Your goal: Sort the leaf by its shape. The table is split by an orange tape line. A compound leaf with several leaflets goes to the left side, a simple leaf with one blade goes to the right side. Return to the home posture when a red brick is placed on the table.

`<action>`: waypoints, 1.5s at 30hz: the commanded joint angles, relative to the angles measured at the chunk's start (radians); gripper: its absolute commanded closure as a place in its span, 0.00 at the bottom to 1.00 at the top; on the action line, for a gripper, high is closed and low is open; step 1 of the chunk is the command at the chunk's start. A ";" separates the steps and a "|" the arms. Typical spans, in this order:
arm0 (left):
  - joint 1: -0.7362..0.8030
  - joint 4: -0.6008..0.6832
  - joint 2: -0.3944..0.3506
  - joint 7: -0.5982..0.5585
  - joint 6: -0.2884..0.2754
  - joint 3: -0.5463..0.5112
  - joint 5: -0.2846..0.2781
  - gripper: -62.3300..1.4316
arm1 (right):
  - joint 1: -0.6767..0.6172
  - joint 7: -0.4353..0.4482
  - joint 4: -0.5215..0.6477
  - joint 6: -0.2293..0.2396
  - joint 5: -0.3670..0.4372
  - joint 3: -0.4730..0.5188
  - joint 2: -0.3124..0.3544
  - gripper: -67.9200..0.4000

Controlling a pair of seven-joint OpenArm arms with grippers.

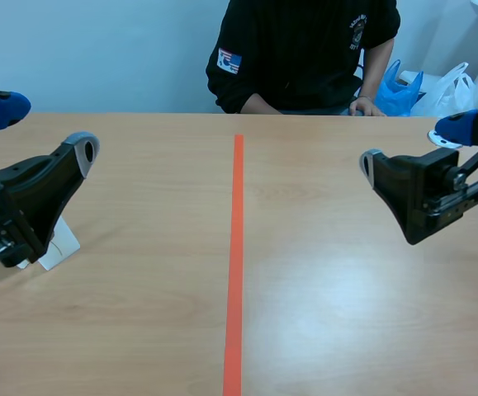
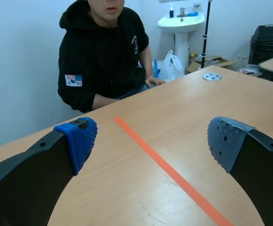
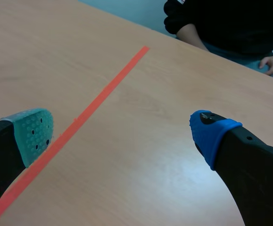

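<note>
Just left gripper, right gripper, one tape line, one person.

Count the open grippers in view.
2. The left gripper is over the table left of the orange tape line, the right gripper right of it; both hold nothing.

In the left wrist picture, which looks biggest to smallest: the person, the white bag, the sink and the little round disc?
1. The person, by far, though nearest the camera.
2. The sink and the white bag: too alike to rank.
3. The round disc, smallest.
</note>
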 commanded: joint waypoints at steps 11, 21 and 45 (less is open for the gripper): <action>-0.009 0.006 0.002 -0.013 0.002 0.003 -0.010 0.18 | 0.026 0.045 -0.001 -0.004 0.007 -0.063 0.008 0.13; -0.009 0.006 0.002 -0.011 0.002 0.003 -0.010 0.18 | 0.031 0.053 -0.001 -0.004 0.007 -0.063 0.008 0.13; -0.009 0.006 0.002 -0.010 0.002 0.003 -0.010 0.18 | 0.031 0.053 -0.001 -0.004 0.007 -0.063 0.007 0.13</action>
